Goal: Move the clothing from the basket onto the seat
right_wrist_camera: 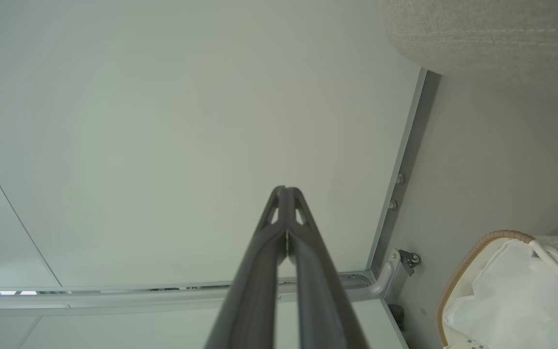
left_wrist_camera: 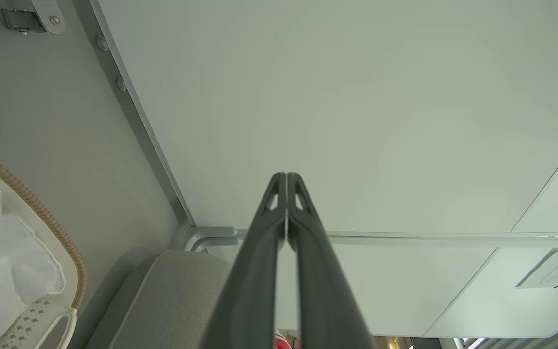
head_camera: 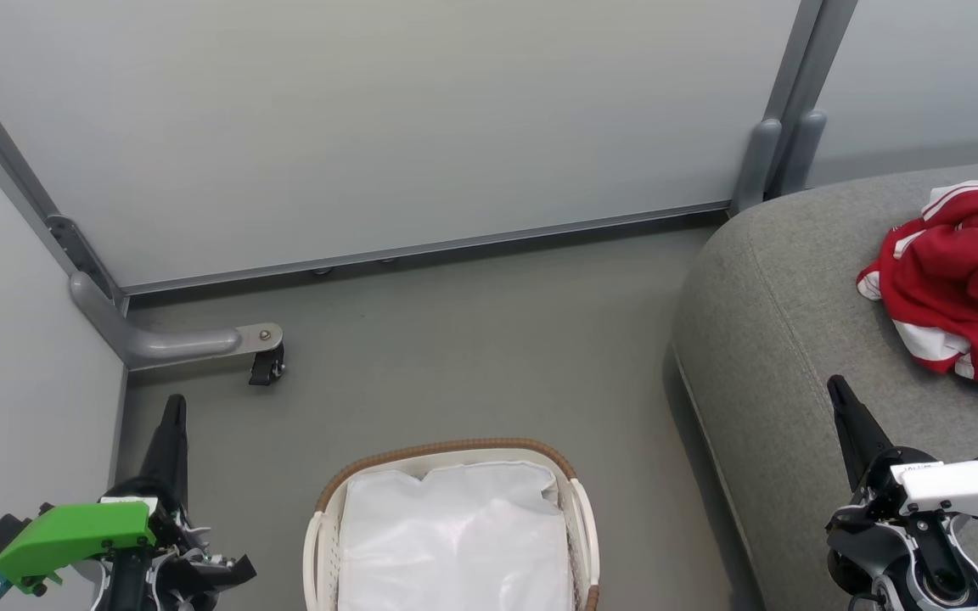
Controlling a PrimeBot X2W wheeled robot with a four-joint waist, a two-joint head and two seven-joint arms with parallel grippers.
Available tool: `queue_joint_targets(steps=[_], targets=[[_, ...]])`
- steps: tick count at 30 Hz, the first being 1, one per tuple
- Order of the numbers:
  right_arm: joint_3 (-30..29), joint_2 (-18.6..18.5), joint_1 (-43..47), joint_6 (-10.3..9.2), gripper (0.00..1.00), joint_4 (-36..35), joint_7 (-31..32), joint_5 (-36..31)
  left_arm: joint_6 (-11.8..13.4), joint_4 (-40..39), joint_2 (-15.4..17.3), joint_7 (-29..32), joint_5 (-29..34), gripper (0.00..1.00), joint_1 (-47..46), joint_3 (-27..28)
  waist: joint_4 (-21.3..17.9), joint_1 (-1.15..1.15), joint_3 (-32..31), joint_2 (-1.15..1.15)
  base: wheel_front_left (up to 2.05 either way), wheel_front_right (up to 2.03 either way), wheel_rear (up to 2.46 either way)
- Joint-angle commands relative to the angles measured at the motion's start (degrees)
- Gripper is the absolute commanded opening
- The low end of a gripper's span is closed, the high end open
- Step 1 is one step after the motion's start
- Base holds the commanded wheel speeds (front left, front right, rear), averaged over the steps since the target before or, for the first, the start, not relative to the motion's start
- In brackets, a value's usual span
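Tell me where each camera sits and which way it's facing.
Head view: on the head, looking down at the floor, the basket and the seat bearing the clothing; left gripper and right gripper show, shut.
Left wrist view: on the left wrist, facing the white wall panel along its shut fingers.
Right wrist view: on the right wrist, likewise facing that panel along its fingers.
Shared: both wrist views catch the basket and seat at their edges.

No writing can be read. A white notice [left_wrist_camera: 552, 269] on the wall panel [left_wrist_camera: 453, 291] carries small print, too tiny to make out; a label [head_camera: 913, 468] on the white arm cover [head_camera: 960, 488] is blurred.
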Motion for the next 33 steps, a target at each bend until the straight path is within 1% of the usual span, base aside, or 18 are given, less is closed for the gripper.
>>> queue_joint_targets(steps=[1, 33], targets=[[-0.1, -0.3, 0.6, 0.01, 0.0, -0.2, 0.1, 0.2, -0.3, -0.1, 0.4, 0.3, -0.2, 0.0, -0.5, 0.1, 0.0, 0.0, 0.0, 0.0, 0.0, 0.0, 0.0], [-0.1, -0.3, 0.6, 0.02, 0.0, -0.2, 0.1, 0.2, -0.3, -0.1, 0.4, 0.3, -0.2, 0.0, -0.5, 0.1, 0.0, 0.0, 0.0, 0.0, 0.0, 0.0, 0.0]])
